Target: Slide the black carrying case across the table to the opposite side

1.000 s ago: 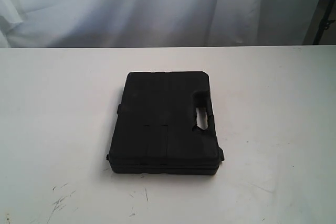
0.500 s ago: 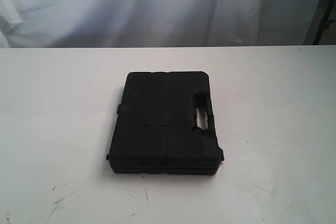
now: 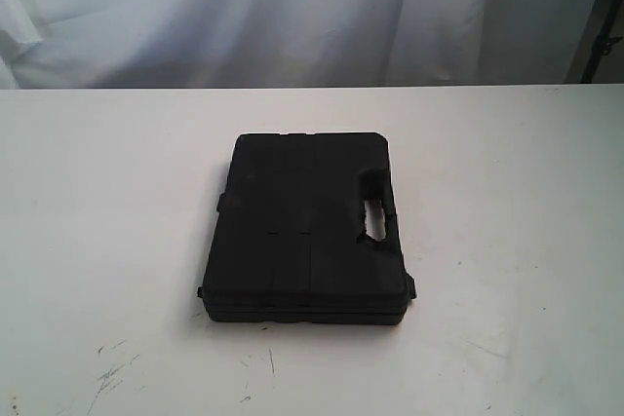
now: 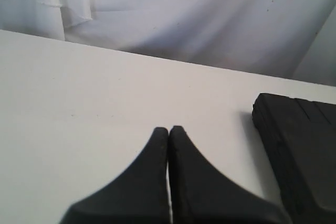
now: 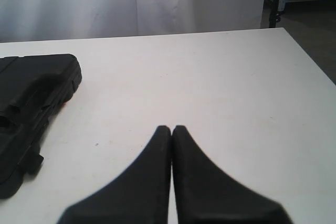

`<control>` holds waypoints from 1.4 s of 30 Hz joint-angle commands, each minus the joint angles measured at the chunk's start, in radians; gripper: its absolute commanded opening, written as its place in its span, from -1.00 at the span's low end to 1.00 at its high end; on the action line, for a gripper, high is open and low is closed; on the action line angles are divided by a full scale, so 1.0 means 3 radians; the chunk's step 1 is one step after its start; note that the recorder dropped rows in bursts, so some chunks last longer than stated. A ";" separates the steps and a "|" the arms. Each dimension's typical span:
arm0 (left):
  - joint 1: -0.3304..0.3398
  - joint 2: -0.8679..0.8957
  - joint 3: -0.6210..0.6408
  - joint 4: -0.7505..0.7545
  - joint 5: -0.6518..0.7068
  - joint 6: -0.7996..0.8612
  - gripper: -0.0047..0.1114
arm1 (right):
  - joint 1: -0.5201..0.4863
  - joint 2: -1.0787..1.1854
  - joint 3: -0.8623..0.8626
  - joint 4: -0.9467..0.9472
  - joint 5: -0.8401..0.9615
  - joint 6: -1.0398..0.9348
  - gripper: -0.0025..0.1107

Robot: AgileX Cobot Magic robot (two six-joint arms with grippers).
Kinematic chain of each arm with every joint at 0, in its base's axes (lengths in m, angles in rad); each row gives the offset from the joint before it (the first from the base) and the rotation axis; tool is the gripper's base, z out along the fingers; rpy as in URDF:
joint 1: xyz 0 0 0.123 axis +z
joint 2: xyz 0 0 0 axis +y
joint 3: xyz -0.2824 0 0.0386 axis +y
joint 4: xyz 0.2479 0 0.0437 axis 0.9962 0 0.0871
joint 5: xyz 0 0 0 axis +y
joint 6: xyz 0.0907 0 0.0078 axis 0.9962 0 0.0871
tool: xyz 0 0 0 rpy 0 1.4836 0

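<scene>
The black carrying case [image 3: 307, 231] lies flat near the middle of the white table [image 3: 97, 202], its handle cut-out toward the right side. Neither arm shows in the exterior view. In the left wrist view my left gripper [image 4: 168, 128] is shut, empty, over bare table, with the case [image 4: 299, 145] off to one side and apart from it. In the right wrist view my right gripper [image 5: 171, 127] is also shut and empty, and the case [image 5: 31, 98] lies well away from its tips.
A white curtain [image 3: 292, 7] hangs behind the table's far edge. Dark scuff marks [image 3: 112, 372] mark the near left tabletop. In the right wrist view the table's side edge [image 5: 310, 56] drops to a dark floor with a stand leg [image 5: 273, 3].
</scene>
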 commanded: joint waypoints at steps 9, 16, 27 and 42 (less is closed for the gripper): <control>0.0002 -0.0282 0.0445 -0.0060 -0.0079 0.0246 -0.92 | -0.0016 -0.0020 0.0012 0.0013 -0.0006 -0.0020 -0.96; 0.0002 -0.0282 0.0454 -0.0059 -0.0196 0.0246 -0.92 | -0.0016 -0.0020 0.0012 0.0013 -0.0006 -0.0020 -0.96; 0.0002 -0.0282 0.0454 -0.0059 -0.0196 0.0246 -0.92 | -0.0016 -0.0020 0.0012 0.0013 -0.0006 -0.0020 -0.96; 0.0002 -0.0282 0.0454 -0.0061 -0.0196 0.0283 -0.92 | -0.0016 -0.0020 0.0012 0.0013 -0.0006 -0.0020 -0.96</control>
